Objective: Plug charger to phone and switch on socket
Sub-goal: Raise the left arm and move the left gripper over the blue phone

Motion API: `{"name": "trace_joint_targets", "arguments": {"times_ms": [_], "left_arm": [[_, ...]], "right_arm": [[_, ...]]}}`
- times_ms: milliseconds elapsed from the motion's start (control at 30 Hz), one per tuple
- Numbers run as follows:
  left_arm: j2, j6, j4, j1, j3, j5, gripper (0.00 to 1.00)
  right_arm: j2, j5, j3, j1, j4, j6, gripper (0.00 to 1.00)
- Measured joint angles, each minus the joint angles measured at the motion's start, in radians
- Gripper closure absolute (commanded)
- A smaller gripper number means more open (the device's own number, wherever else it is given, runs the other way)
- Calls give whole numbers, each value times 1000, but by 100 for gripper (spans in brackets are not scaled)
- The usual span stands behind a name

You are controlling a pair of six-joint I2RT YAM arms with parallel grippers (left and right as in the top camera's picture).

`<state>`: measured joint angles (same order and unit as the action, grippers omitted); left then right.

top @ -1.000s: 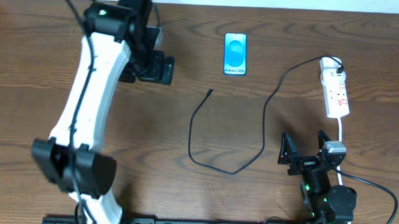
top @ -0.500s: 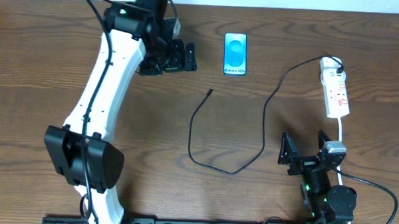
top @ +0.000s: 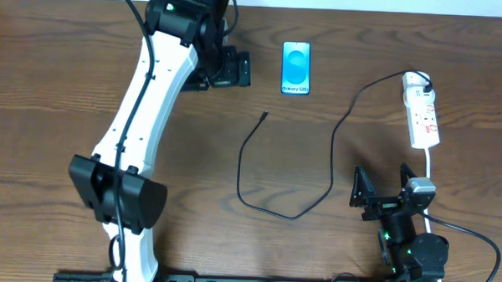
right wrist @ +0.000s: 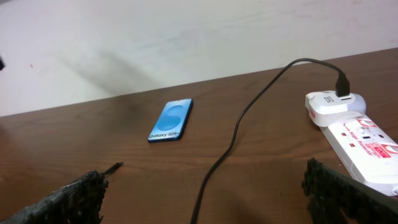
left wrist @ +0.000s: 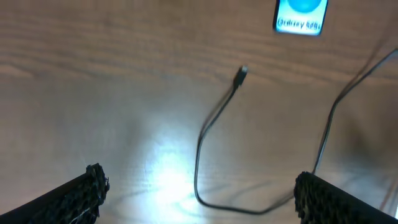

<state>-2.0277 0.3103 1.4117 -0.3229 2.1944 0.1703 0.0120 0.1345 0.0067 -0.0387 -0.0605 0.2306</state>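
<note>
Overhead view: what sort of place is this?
Probably a robot test bench: a wood-grain table with left arm and right arm mounted at its edge, a bare pale wall, and phone, charger and socket laid out.

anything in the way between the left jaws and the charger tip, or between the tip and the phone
Nothing visible. Only bare table lies between the open left jaws and the charger's connector tip, and between that tip and the phone. The rest of the charger loops away from both paths.
</note>
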Motion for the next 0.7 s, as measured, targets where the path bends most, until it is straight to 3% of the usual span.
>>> {"name": "trace_joint_targets", "arguments": {"times_ms": [300, 700], "left_arm": [[-182, 0, -95, -3, 29, -39, 2], [-293, 5, -467, -81, 29, -42, 2]], "right_arm": [[0, 0, 0, 0, 0, 0, 1], [0, 0, 0, 0, 0, 0, 1]]}}
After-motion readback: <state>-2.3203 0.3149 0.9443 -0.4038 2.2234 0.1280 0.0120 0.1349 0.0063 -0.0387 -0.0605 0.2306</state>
